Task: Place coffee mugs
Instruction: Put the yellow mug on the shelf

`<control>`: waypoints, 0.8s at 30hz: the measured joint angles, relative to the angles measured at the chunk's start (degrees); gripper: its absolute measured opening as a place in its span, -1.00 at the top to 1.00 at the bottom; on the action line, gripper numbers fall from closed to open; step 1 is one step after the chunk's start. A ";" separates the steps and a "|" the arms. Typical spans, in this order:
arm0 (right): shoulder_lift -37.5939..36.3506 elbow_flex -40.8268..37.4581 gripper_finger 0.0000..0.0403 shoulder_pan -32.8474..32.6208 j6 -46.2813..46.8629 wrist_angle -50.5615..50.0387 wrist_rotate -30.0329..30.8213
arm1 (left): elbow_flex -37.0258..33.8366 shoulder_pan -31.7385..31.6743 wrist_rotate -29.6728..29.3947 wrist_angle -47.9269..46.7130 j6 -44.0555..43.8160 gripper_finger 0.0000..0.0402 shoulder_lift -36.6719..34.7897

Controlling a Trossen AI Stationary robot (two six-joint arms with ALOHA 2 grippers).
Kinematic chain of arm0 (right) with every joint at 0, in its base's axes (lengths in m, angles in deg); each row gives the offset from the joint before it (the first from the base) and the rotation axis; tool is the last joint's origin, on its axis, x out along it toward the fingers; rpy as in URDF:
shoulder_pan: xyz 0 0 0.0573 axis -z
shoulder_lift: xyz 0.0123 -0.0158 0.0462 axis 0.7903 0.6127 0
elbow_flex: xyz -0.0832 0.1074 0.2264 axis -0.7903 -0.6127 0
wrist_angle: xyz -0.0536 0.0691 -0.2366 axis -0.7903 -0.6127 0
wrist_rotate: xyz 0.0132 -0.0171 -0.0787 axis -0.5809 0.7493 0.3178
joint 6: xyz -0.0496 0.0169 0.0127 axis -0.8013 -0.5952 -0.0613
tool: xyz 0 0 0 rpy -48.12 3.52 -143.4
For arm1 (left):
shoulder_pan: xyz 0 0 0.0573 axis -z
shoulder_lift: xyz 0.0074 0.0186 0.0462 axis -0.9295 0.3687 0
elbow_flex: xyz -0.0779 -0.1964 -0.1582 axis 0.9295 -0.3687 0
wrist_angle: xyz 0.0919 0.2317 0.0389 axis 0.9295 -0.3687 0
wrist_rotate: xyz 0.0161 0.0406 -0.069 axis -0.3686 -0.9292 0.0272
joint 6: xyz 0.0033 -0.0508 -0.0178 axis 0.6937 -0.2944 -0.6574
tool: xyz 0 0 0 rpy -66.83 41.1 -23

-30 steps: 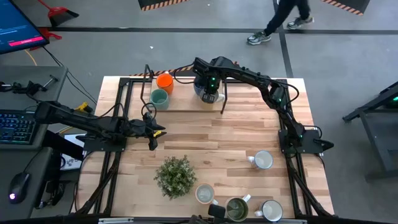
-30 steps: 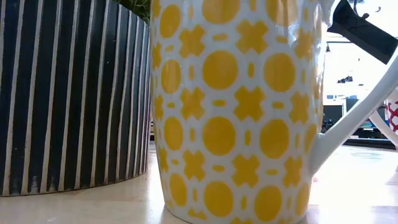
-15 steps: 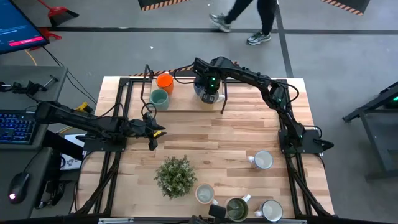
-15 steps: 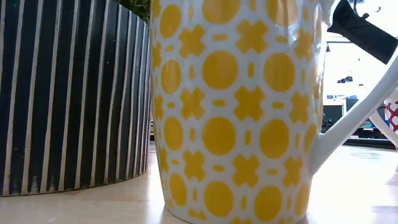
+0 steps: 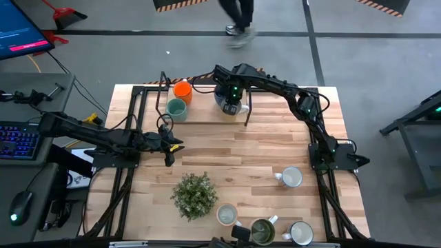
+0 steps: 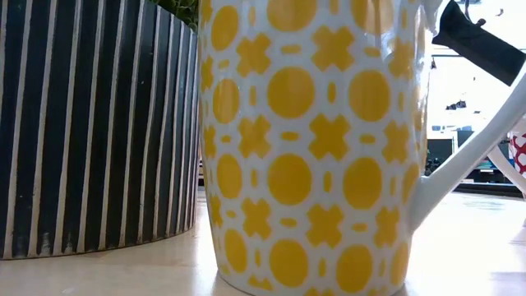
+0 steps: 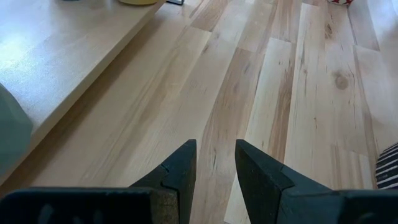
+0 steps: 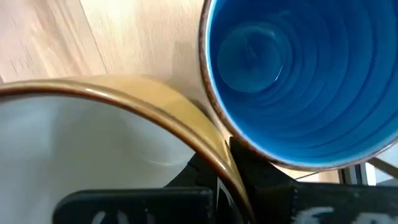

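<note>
My right gripper (image 5: 233,103) reaches over the raised board (image 5: 282,111) at the table's far side and is shut on a cream mug (image 8: 93,143) with a brown rim. That mug stands right beside a blue mug (image 5: 223,96) (image 8: 280,68). An orange mug (image 5: 182,89) and a teal mug (image 5: 176,109) sit upright on the board's left part. My left gripper (image 5: 172,147) (image 7: 215,144) hovers open over bare wood at the table's left middle, with nothing between its fingers. My right gripper holds the cream mug by its wall at the rim (image 8: 208,146), on the side facing the blue mug. One finger is inside the mug and one finger (image 8: 261,180) is outside. The fingers come from above, pointing down. The mug is upright, mouth up; whether its base rests on the board I cannot tell.
A bushy potted plant (image 5: 194,194) stands near the front. Beside it are two white mugs (image 5: 227,215) (image 5: 300,233) and an olive-green mug (image 5: 262,231); another white mug (image 5: 291,177) sits farther right. In the low view a yellow-patterned mug (image 6: 312,148) and the striped pot (image 6: 90,123) fill the frame.
Both arms have kept still. A person beyond the table's far edge has walked toward the left.
</note>
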 joint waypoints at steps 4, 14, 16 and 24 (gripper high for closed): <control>0.02 0.00 0.99 0.26 0.04 -0.43 -0.03 | 0.01 -0.01 0.00 0.00 0.00 0.49 0.00; 0.24 0.00 0.96 0.31 0.08 -0.72 0.23 | 0.00 -0.02 0.00 0.00 -0.02 0.49 0.00; 0.24 0.00 0.96 0.31 0.11 -0.54 0.25 | 0.00 -0.01 0.00 0.00 0.00 0.49 0.00; 0.24 0.00 0.95 0.31 -0.31 0.09 0.34 | 0.00 0.00 0.00 0.00 -0.02 0.49 0.00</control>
